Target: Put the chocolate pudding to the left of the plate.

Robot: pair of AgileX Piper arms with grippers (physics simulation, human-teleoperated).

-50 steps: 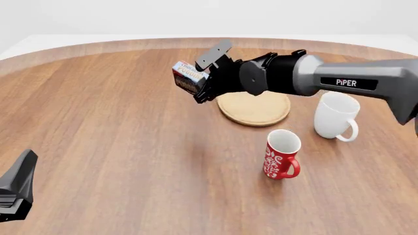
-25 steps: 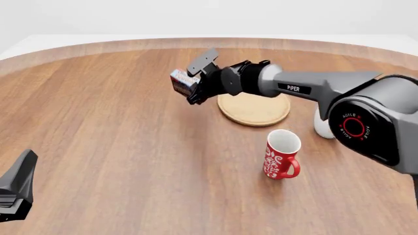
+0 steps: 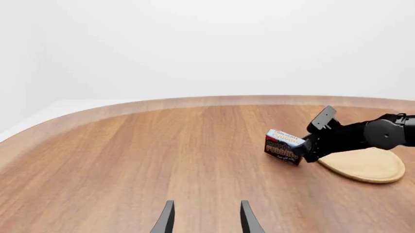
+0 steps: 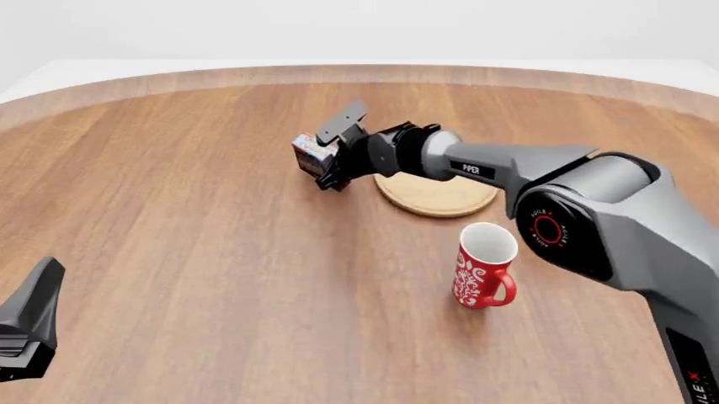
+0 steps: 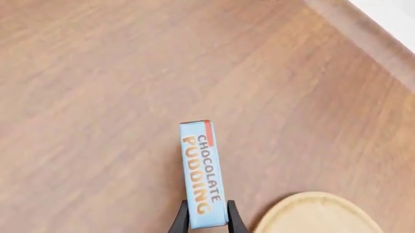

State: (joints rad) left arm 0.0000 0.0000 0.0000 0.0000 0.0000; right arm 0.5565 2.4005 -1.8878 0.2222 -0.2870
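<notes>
The chocolate pudding point(image 4: 310, 152) is a small box with a light blue top band, held just left of the plate point(image 4: 440, 195), a flat tan wooden disc. My right gripper point(image 4: 327, 166) is shut on the box's end, close over the table; I cannot tell whether the box touches the wood. In the right wrist view the two fingers point(image 5: 180, 221) clamp the box point(image 5: 201, 170), with the plate's rim point(image 5: 318, 213) beside it. The left wrist view shows the box point(image 3: 283, 145), the plate point(image 3: 363, 165) and my open, empty left gripper point(image 3: 206, 221), far from both.
A red patterned mug point(image 4: 483, 266) stands in front of the plate. The right arm point(image 4: 584, 219) stretches over the table's right side. Part of the left arm point(image 4: 29, 328) sits at the near left corner. The table's far edge point(image 4: 359, 71) curves behind.
The right gripper has carried the pudding down and farther out, closer to the table beside the plate's left edge. The arm now hides the white mug. The left arm has not moved.
</notes>
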